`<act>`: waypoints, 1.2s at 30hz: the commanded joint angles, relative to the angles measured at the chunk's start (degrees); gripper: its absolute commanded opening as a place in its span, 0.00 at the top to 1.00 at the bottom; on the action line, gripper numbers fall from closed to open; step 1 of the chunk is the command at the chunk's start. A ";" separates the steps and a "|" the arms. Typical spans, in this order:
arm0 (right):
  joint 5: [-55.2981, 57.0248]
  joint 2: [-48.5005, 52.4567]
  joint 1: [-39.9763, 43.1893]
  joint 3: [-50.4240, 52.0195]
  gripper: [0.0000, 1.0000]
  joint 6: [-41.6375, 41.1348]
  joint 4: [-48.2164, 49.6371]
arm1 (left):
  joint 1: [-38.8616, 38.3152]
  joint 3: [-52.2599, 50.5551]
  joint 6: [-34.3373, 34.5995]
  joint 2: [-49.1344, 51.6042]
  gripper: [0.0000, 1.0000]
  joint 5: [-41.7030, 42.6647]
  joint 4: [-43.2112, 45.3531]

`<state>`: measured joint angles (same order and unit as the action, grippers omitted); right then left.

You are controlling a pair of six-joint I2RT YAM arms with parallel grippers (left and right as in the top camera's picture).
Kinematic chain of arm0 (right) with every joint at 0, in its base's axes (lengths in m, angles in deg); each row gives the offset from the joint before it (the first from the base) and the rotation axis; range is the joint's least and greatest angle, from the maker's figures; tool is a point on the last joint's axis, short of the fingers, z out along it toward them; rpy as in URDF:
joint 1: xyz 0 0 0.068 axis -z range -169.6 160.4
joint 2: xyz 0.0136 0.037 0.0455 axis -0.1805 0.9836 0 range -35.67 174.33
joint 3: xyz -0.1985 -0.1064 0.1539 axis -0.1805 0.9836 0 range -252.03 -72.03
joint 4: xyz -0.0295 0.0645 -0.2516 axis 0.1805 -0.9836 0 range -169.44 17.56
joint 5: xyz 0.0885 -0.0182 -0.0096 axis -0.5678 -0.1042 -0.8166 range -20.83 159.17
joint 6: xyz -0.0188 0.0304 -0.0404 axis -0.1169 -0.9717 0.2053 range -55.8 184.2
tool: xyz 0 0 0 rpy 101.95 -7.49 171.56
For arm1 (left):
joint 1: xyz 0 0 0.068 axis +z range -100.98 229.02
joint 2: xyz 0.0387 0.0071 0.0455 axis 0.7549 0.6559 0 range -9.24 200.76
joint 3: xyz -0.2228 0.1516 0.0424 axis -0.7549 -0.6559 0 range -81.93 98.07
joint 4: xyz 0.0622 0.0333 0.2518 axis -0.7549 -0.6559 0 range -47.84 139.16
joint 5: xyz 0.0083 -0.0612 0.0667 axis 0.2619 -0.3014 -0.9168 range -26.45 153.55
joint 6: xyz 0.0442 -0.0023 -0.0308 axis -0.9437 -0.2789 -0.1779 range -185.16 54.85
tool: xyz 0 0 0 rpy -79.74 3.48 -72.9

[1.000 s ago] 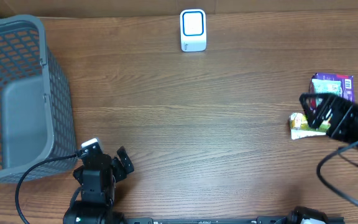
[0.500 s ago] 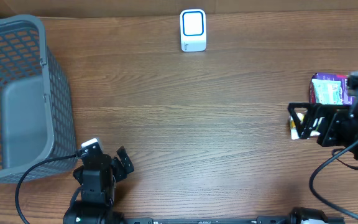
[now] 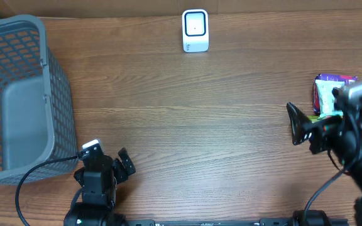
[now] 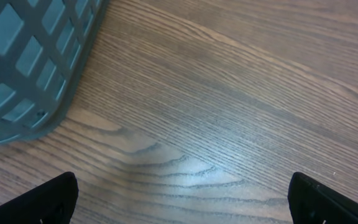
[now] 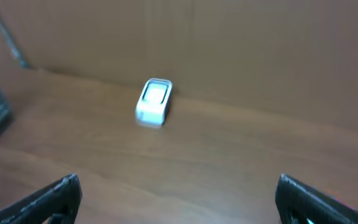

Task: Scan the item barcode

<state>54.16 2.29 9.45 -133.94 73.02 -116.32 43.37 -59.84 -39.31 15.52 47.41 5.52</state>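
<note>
- The wooden table (image 3: 200, 125) fills the overhead view, with a brown cardboard wall along its far edge.
- A grey mesh basket (image 3: 17, 94) stands at the far left.
- The right gripper (image 3: 297, 123) is at the right side of the table, near the packet. Its fingers are spread wide with nothing between them. Its wrist camera looks across the table toward the scanner.
- The left gripper (image 3: 105, 157) sits at the near left, just beside the basket's near corner. Its fingers are also released and hold nothing, with only bare wood under them.
- The task's item, a purple-and-white packet (image 3: 329, 88), lies on the table at the far right. The right arm partly covers it, and neither gripper holds it.
- The white scanner (image 3: 195, 30), with a blue-ringed face, stands at the far middle of the table, well apart from the packet.
</note>
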 commanded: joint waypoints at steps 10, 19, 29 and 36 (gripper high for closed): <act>7.93 -27.34 -4.17 40.59 0.00 -6.32 29.51 | -0.11 0.07 0.98 -0.28 0.00 -0.76 0.15; 8.37 -36.89 -4.57 58.47 0.00 -6.27 43.28 | -0.11 0.07 0.98 -0.28 0.01 -0.76 0.15; 9.84 -37.83 -4.68 61.46 0.00 -5.42 41.35 | -0.11 0.07 1.01 -0.28 0.00 -0.76 0.15; 9.84 -37.79 -4.68 61.44 0.00 -5.42 39.54 | -0.11 0.07 0.98 -0.28 0.00 -0.76 0.15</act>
<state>63.34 -34.82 5.05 -73.09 67.40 -77.00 43.37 -59.84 -39.31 15.52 47.43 5.50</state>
